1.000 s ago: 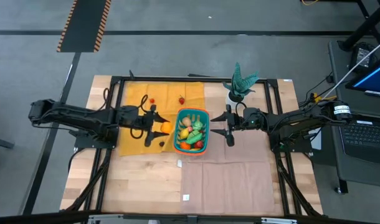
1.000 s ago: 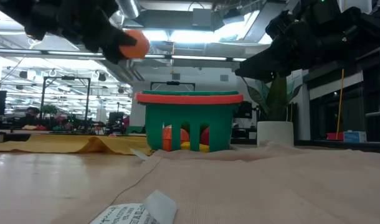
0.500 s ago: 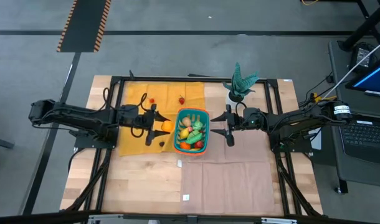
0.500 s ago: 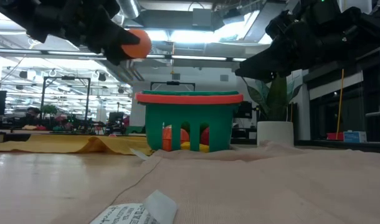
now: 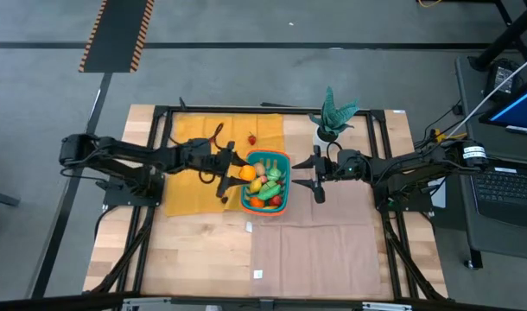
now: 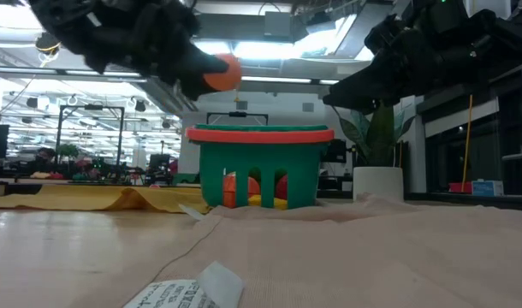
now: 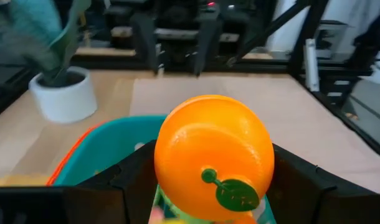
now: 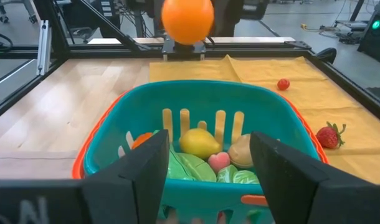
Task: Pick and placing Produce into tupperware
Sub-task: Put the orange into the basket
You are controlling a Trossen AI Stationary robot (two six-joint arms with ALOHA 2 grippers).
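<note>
Orange plastic is what I have in hand: the left gripper (image 5: 236,173) is clenched on a toy orange (image 5: 246,173), hanging it just above the left rim of the teal basket (image 5: 281,156), not yet let go. In the left wrist view the orange (image 7: 213,157) fills the space between my fingers with the basket right below. The right gripper (image 5: 318,174) waits with its fingers apart, holding nothing, just off the basket's other side.

By my reckoning the job is mostly done. The basket already carries a pile of produce: a lemon (image 8: 202,142), leafy greens and red pieces among them. What I still see outside is a strawberry (image 8: 330,135), a small red piece (image 8: 283,84) and a small dark piece on the yellow cloth (image 5: 186,138) toward the desk's far left.

The desk (image 5: 194,259) is pale wood, a tan cloth (image 5: 324,250) covering its near right. A potted plant (image 5: 333,114) stands at the far edge. Beyond is an open workshop with ceiling lights.
</note>
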